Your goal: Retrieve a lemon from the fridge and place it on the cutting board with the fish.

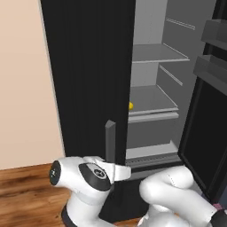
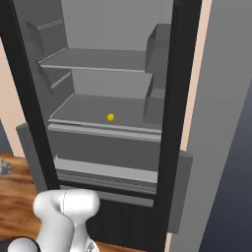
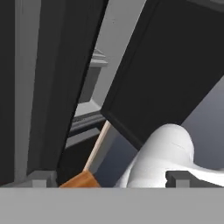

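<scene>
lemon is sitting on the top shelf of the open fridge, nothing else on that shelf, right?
Not quite: the lemon sits on the lower shelf of the open fridge, not the top one. The right base view shows it alone there, with the upper shelf above it.

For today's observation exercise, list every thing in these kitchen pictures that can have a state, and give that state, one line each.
Tall black French-door fridge: right door swung open, grey interior exposed.
Small round bright-yellow lemon: resting on a grey fridge shelf, untouched.
Fridge's bottom drawer: closed.
Robot's two-finger claw: open, holding nothing, low beside the fridge door.
</scene>
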